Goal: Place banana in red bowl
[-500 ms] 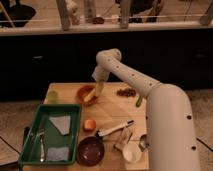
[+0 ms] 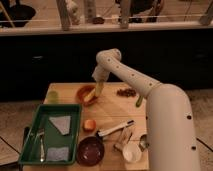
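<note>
The red bowl (image 2: 84, 94) is a small orange-red bowl on the far left part of the wooden table (image 2: 112, 112). My gripper (image 2: 98, 86) reaches down from the white arm to the bowl's right rim. The banana (image 2: 99, 91), a small yellow piece, slants down from the gripper's tip, its lower end inside the bowl. The gripper looks shut on it. The arm hides part of the bowl's far rim.
A green tray (image 2: 30, 135) with grey cloths and utensils lies front left. A small orange lump (image 2: 89, 125), a dark maroon bowl (image 2: 90, 150), a white cup (image 2: 132, 153) and a black-handled tool (image 2: 115, 129) lie in front. A greenish item (image 2: 138, 101) and a brown clump (image 2: 126, 92) lie right.
</note>
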